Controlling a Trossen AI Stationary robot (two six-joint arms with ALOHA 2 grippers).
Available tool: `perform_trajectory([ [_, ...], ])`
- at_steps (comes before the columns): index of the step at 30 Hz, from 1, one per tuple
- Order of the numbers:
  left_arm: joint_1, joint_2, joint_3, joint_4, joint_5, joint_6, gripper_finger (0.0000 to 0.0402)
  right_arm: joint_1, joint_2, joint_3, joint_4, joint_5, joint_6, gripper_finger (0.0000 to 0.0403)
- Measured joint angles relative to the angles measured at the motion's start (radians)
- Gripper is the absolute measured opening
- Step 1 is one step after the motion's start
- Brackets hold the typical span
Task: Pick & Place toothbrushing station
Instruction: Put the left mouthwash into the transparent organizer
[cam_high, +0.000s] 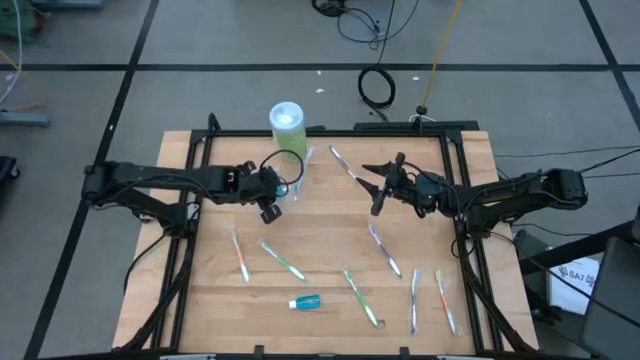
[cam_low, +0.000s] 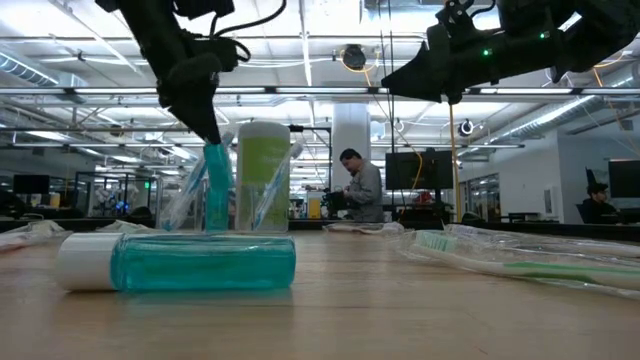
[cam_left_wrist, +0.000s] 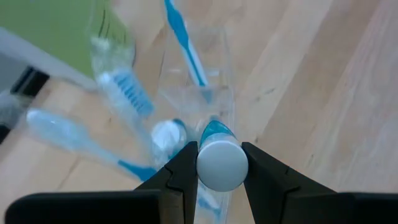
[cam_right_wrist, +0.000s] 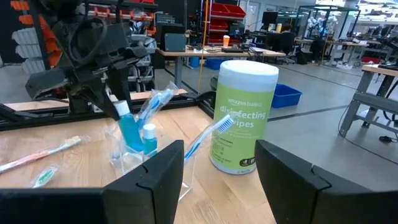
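Observation:
A small clear cup (cam_right_wrist: 126, 159) stands on the wooden table next to a green wipes canister (cam_right_wrist: 241, 118). It holds toothbrushes (cam_left_wrist: 184, 45) and one white-capped blue mouthwash bottle (cam_left_wrist: 168, 134). My left gripper (cam_left_wrist: 221, 168) is above the cup, shut on a second blue mouthwash bottle (cam_low: 217, 192). A third bottle (cam_high: 305, 302) lies on its side near the table's front edge. Several toothbrushes (cam_high: 283, 260) lie flat on the table. My right gripper (cam_high: 378, 192) is open and empty, to the right of the cup and raised above the table. My left gripper pinches the bottle at its white cap end (cam_left_wrist: 222, 163) between its two fingers, one on each side. The fingers come from above, pointing down. The bottle hangs nearly upright below them, its lower end inside the clear cup (cam_right_wrist: 130, 140).
The green wipes canister (cam_high: 287, 128) stands just behind the cup at the table's far edge. Loose toothbrushes lie at far centre (cam_high: 342, 165), at centre right (cam_high: 385, 250) and near the front right (cam_high: 414, 298). People show in the room beyond the table (cam_low: 365, 190).

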Motion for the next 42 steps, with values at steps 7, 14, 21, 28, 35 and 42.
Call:
perform_trajectory([
  [7,0.018,0.048,0.000,-0.015,0.003,0.000,0.0106,0.000,0.000,0.000,0.000,0.000,0.000,0.0189],
  [14,0.068,0.072,0.000,-0.022,0.064,-0.001,0.0125,0.000,0.000,0.000,-0.001,0.000,0.000,0.0188],
  [21,0.113,0.090,0.000,-0.024,0.150,0.109,0.0120,0.000,0.000,0.000,-0.001,0.000,0.000,0.0188],
  [28,0.133,0.094,0.000,-0.018,0.154,0.229,0.0131,0.000,0.000,0.000,0.000,0.000,0.000,0.0188],
  [35,0.133,0.093,0.000,-0.016,0.154,0.316,0.0156,0.000,0.000,0.000,0.000,0.000,0.000,0.0187],
  [42,0.133,0.093,0.000,-0.009,0.150,0.316,0.0186,0.000,0.000,0.000,0.000,0.000,0.000,0.0187],
])
